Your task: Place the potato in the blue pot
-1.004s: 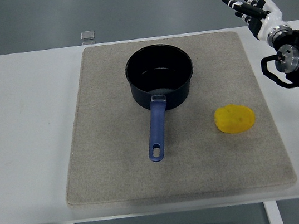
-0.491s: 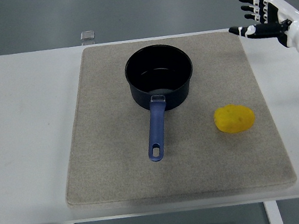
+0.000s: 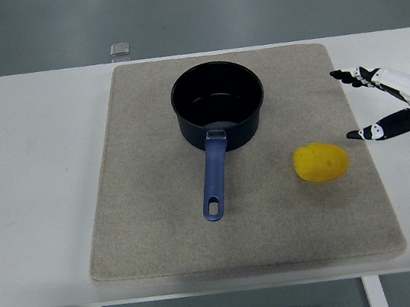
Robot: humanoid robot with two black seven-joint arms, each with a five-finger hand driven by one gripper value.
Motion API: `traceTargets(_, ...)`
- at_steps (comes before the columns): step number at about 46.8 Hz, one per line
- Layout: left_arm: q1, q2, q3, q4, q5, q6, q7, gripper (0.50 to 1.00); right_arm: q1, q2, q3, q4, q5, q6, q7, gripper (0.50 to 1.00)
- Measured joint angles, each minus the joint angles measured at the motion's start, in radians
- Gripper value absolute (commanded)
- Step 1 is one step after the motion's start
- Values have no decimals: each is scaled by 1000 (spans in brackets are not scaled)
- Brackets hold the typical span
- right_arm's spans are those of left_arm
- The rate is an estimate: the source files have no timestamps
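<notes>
- The potato lies on the grey mat, toward its right side and well apart from the pot, so nothing crowds the reach from the right.
- The pot sits upright at the middle of the mat's far half, its mouth open and nothing visible inside, which leaves it ready to take the potato from above.
- The pot's handle points toward me, at the near edge, and lies left of the potato; I judge that it keeps clear of a straight carry from potato to pot.
- My right hand comes in from the right edge, just past the mat's right border and a little farther back than the potato.
- Its fingers are spread and released, with the thumb held apart below them; they grasp nothing. I read this wide gap as a shape made ready to close round the potato.
- The hand is near the potato but not touching it, so the pickup is not yet done.
- My left arm does not show.
- A small grey block sits at the far edge of the white table, away from the work.
</notes>
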Motion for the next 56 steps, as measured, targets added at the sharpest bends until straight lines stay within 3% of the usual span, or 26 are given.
traceTargets(10,0,0,0,0,0,0,0,1000,-17,1,-33,49,-21,-15,1,948)
traceTargets(20,0,0,0,0,0,0,0,1000,-77,81,-36,33,-40,-92,-2,948)
traceTargets(31,0,0,0,0,0,0,0,1000,-109,125,-36,-6,-55,-121,-3,938)
traceTargets(40,0,0,0,0,0,0,0,1000,-117,146,-36,-32,-118,-140,-3,797)
traceTargets(44,0,0,0,0,0,0,0,1000,-121,147,-37,-41,-136,-145,-3,689)
traceTargets(47,0,0,0,0,0,0,0,1000,-122,152,-39,-44,-141,-146,-3,558)
traceTargets(49,0,0,0,0,0,0,0,1000,-123,154,-39,-47,-142,-146,-3,500)
traceTargets(56,0,0,0,0,0,0,0,1000,-119,154,-53,-56,-148,-138,-5,500)
